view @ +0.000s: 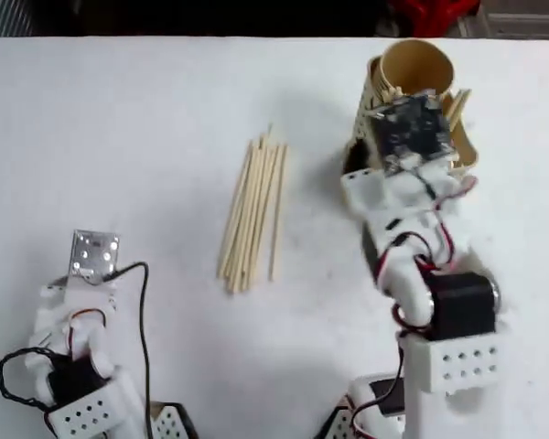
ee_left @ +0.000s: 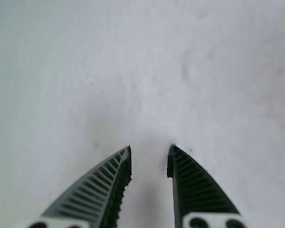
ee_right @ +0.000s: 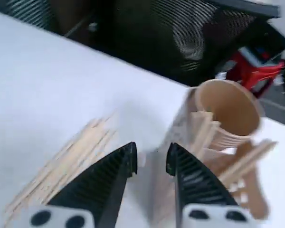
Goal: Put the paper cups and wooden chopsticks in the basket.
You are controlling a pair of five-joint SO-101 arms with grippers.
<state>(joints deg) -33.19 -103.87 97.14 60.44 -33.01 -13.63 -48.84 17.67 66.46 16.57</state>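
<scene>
Over white table (view: 119,110), right tool (ee_right: 151,156) hangs parted beside basket (ee_right: 251,192)

High: overhead, looking down at bench (view: 119,110).
Left wrist: close above bench.
Right wrist: low, shares wooden chopsticks (ee_right: 61,161) with high.

Loose wooden chopsticks (view: 252,215) flat mid-table; tan paper cup (view: 419,62) tilted in slatted basket (view: 368,110) nearby

Basket (view: 368,105) half hidden under the right arm (view: 412,192) (its inside unclear), chopsticks (ee_right: 71,152) blurred, partly behind the right gripper (ee_right: 151,154)
</scene>
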